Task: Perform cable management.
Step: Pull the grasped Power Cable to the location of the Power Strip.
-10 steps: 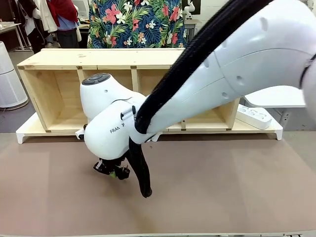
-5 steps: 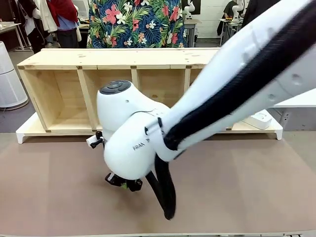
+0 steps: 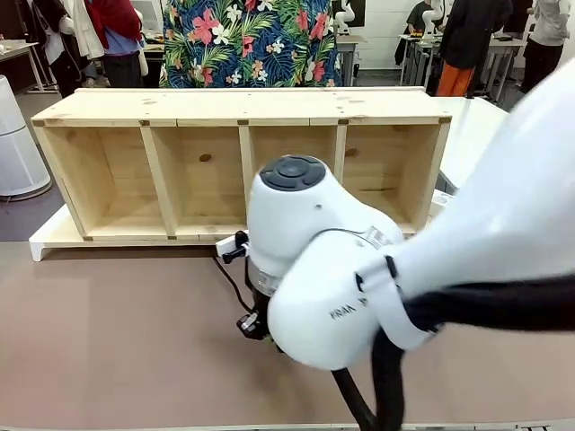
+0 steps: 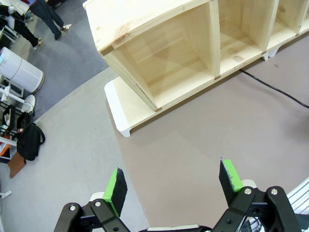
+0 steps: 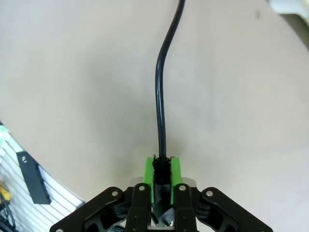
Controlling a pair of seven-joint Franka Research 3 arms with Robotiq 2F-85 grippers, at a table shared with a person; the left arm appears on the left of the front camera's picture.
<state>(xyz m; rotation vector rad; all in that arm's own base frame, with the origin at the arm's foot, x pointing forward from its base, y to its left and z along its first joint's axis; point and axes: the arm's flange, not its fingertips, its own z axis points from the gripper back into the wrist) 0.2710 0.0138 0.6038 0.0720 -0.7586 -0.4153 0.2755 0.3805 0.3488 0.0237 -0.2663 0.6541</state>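
The cable (image 3: 230, 281) is a thin black cord lying on the brown mat, running from the foot of the wooden shelf toward the table's front. My right gripper (image 3: 252, 326) hangs low over the mat, mostly hidden under its own white wrist. In the right wrist view the right gripper (image 5: 161, 176) is shut on the cable's end, and the cord (image 5: 159, 101) stretches straight away from the green pads (image 5: 148, 170). My left gripper (image 4: 173, 181) is open with nothing between its fingers, high above the mat's left corner. The cord (image 4: 273, 88) crosses that view's upper right.
A long wooden shelf (image 3: 207, 108) with several open compartments lies across the back of the table on a white base (image 3: 49, 241). The right arm's white body and black hose (image 3: 467, 305) cover the front right. A person in a flowered shirt (image 3: 247, 40) stands behind the shelf.
The right arm has swung from the left middle toward the right, carrying the gripped cable end with it. The cord trailing back to the shelf has come into sight.
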